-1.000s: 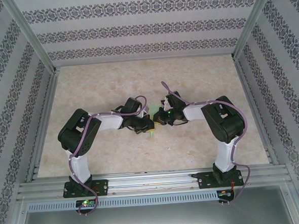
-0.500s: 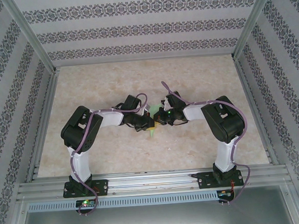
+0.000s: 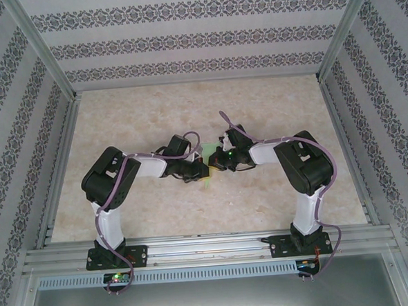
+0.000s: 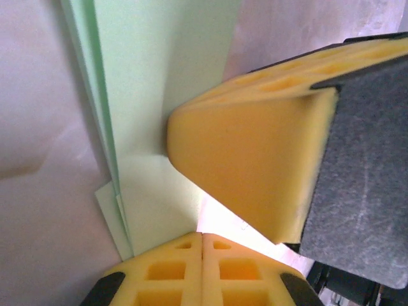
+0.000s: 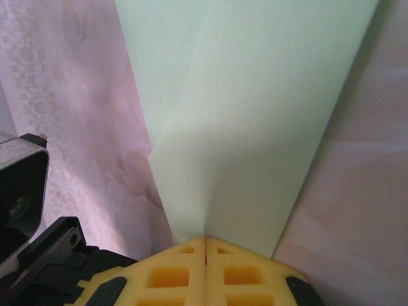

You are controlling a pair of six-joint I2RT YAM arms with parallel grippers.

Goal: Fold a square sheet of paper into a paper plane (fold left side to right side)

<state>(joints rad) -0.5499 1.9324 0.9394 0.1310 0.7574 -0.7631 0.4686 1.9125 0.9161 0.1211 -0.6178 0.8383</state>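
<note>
while paper stays, l arm shifts slightly

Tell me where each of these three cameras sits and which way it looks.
Top external: fixed above and behind, looking down on the table; left arm and right arm show whole, left gripper and right gripper meeting.
Left wrist: on the left arm, looking past its shut yellow fingers at the green paper; the right gripper's finger intrudes.
Right wrist: on the right arm, looking past its shut fingers at the paper.
Shared: both wrist views show the folded paper on the table.
</note>
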